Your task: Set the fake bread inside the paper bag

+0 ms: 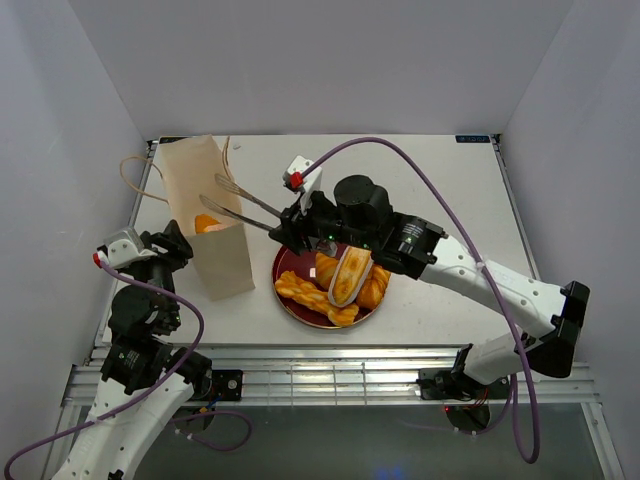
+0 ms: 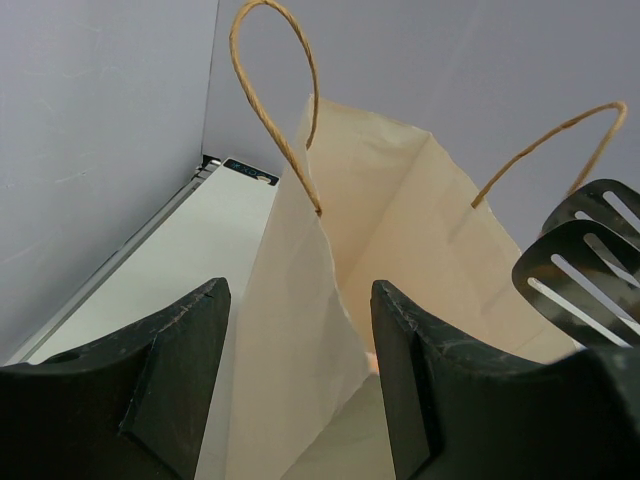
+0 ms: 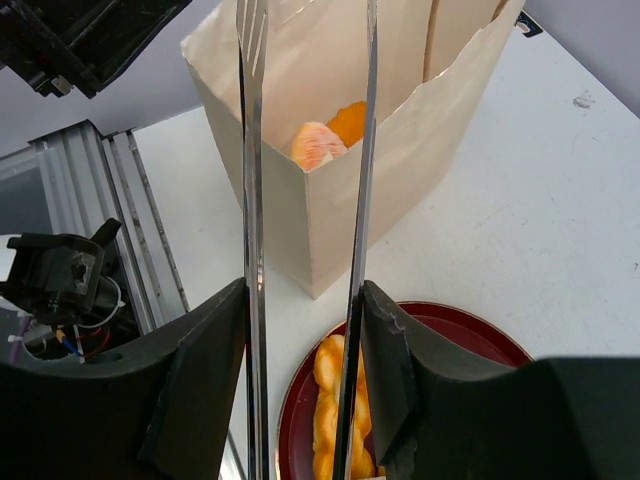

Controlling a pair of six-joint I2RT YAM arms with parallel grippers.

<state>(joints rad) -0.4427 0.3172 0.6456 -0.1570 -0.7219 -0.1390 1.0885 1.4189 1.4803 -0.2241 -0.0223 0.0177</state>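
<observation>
While the right gripper (image 3: 305, 380) clamps metal tongs (image 3: 249, 200) whose empty tips part above the paper bag (image 1: 215, 240), one orange piece (image 3: 320, 140) inside, and the left gripper (image 2: 300, 290) straddles its rim with half-spread jaws, the remaining fake bread (image 1: 350, 275) on the red plate (image 3: 480, 345) looks light, rigid and slick, best gripped mid-body.

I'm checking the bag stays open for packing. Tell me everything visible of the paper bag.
The paper bag is tall, pale beige paper with two tan string handles. It stands upright, mouth open, at the left of the table, beside the red plate. Orange bread lies inside. The left fingers straddle its near corner; grip unclear. Tongs hover over its mouth.
</observation>
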